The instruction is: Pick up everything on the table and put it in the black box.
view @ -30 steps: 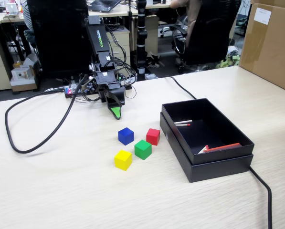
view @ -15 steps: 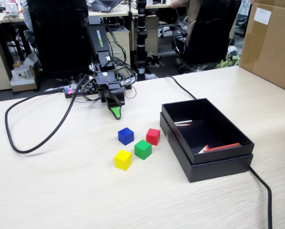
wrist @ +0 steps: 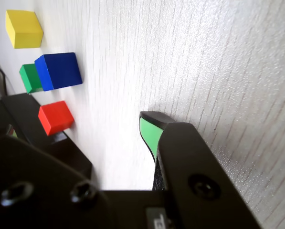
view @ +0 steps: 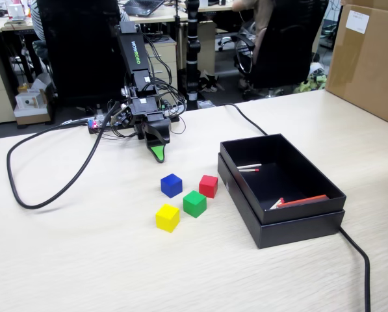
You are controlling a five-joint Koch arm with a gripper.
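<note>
— Looking at the fixed view: the pincer hangs low behind four cubes, blue, red, green, yellow, all on the desk, none in the black box (only pens there).
— Risk?
— They sit close; grabbing the blue one could knock its neighbours.
— Wrist view?
— One green-tipped jaw shows, so I cannot tell whether the pincer is released or clenched.

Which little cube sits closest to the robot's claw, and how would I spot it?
Start at the black box on the table in the fixed view. Four cubes sit just left of it. The blue cube is the one farthest back and left, nearest the claw.
</note>
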